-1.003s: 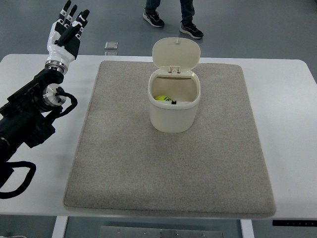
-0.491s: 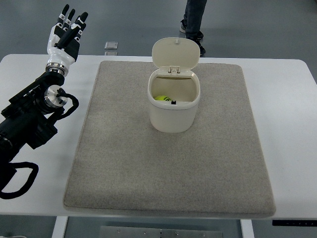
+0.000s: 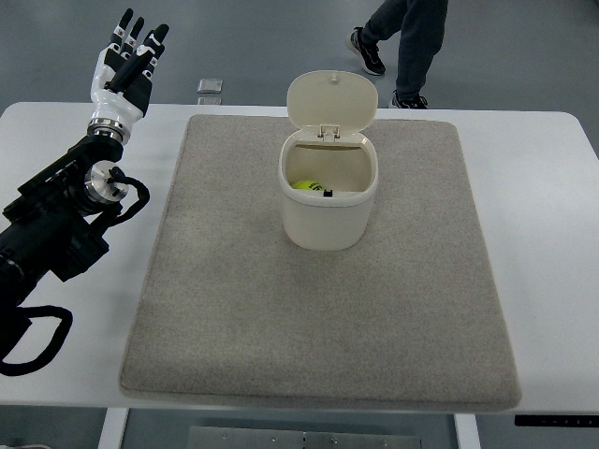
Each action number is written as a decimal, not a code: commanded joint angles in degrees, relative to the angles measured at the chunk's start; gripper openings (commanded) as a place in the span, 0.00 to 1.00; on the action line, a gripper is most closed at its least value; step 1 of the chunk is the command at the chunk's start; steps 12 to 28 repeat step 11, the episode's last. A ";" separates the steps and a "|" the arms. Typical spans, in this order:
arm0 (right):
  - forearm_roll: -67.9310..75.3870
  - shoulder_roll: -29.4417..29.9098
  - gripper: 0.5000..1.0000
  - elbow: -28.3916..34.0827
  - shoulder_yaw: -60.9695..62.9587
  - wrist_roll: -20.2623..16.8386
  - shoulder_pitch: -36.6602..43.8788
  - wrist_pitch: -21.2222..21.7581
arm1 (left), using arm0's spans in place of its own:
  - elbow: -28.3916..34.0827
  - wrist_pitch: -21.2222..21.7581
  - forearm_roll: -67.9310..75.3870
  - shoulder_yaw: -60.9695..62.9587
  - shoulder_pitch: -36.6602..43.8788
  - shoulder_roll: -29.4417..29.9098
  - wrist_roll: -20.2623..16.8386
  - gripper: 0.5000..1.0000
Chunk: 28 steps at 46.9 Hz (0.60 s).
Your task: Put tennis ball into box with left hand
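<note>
Top view, looking steeply down on a white table [image 3: 562,234] covered mostly by a grey felt mat [image 3: 318,318]. Near the far middle of the mat stands a cream box [image 3: 328,210] shaped like a small bin, its hinged lid [image 3: 331,98] tipped up and back so the mouth is open. Inside, low against the left wall, lies the yellow-green tennis ball [image 3: 307,185], only partly visible past the rim.

My left hand [image 3: 124,67] is raised beyond the table's far left corner, well apart from the box, fingers [image 3: 140,37] spread and pointing away from me, holding nothing. My dark forearm runs back from it to the left edge. My right hand is not in view.

I judge the task as good as done: the ball sits in the box and my hand is empty and clear of it. The lid is still open; the task does not ask me to close it.

On the floor beyond the table, a person's legs [image 3: 412,47] show, and a small grey object [image 3: 211,87] lies there.
</note>
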 commanded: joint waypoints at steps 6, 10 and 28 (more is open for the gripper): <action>0.09 0.00 0.80 0.00 0.35 0.00 0.00 0.09 | 0.01 0.16 -0.08 -0.26 0.00 -0.09 0.00 0.98; 0.09 0.00 0.80 0.09 0.26 0.00 0.09 0.09 | 0.01 0.33 -0.08 -0.26 0.00 -0.09 0.00 0.98; 0.09 0.00 0.80 0.09 0.44 0.00 0.09 0.09 | -0.08 0.33 -0.08 -0.26 0.00 -0.18 0.00 0.98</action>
